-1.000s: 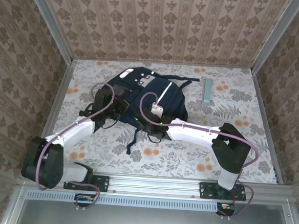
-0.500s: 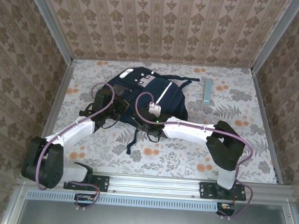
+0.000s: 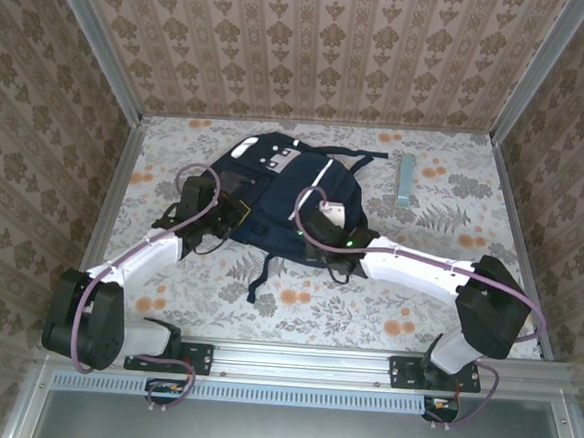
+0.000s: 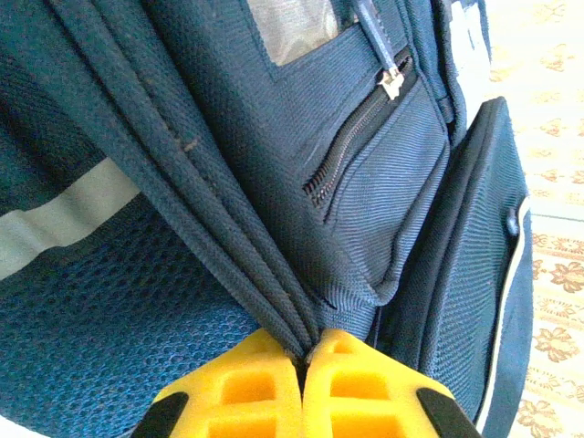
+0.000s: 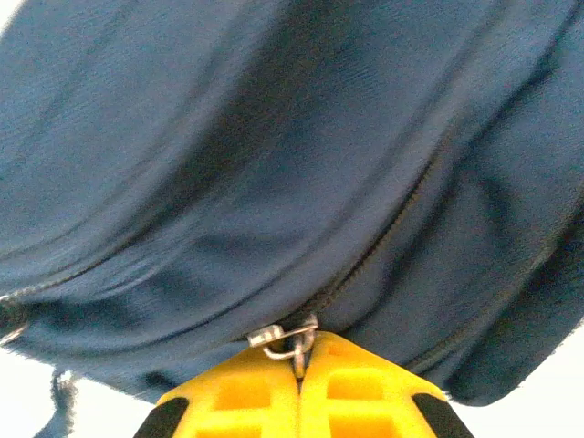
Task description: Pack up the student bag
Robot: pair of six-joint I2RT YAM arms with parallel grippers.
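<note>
The student bag [image 3: 284, 190] lies flat at the middle of the bench [image 3: 437, 289], toward its far side, one strap [image 3: 260, 277] trailing toward me. My left hand [image 4: 304, 358] is pinched shut on a thick fold of navy seam [image 4: 237, 237] at the bag's left side. My right hand [image 5: 299, 360] is closed on the small metal zip pull [image 5: 281, 338] at the bag's lower right. The risk, as I judge it, lies in that thin pull: it sits at the very tips of my fingers, and a tug off the line of the zip could let it slip free or jam the slider in the cloth. If my left grip gives, the whole bag would drag along with the right hand rather than open. A slim pale-blue item [image 3: 404, 180] lies well apart to the right, not yet packed.
</note>
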